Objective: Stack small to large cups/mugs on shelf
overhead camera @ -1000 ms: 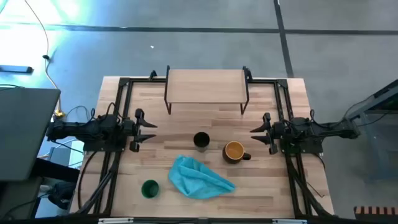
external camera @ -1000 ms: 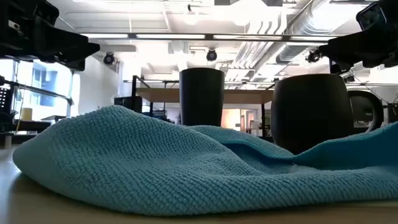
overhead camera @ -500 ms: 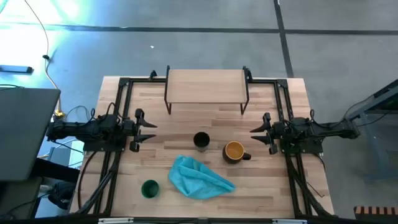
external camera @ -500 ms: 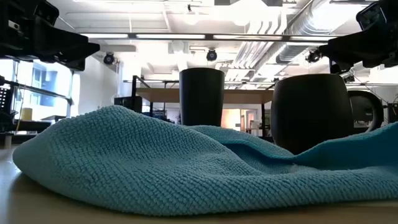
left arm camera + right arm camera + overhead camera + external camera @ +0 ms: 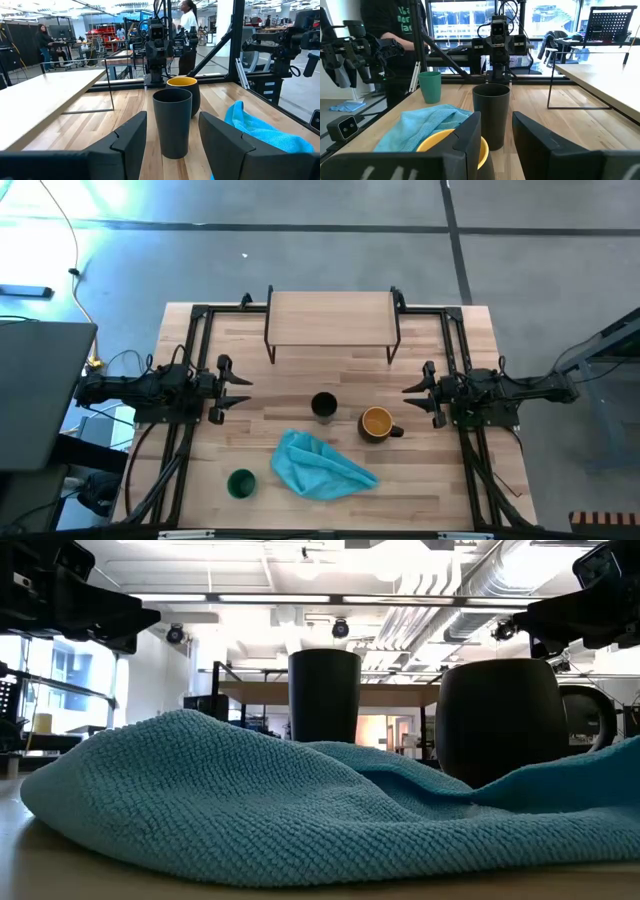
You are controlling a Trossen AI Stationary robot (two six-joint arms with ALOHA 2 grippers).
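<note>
The tall black cup (image 5: 323,406) stands upright on the tabletop at the middle. The dark mug with yellow-orange inside (image 5: 376,423) stands just right of it, handle toward the right. The small green cup (image 5: 241,483) stands near the front left. The light-wood shelf (image 5: 332,318) stands on thin black legs at the far middle. My left gripper (image 5: 238,390) is open at the table's left side, level with the black cup (image 5: 172,129). My right gripper (image 5: 417,395) is open at the right side, facing the mug (image 5: 455,144).
A crumpled blue cloth (image 5: 318,465) lies on the table in front of the black cup and mug, between the green cup and the mug; it fills the low view (image 5: 300,800). Black frame rails run along both table sides. People stand in the room beyond.
</note>
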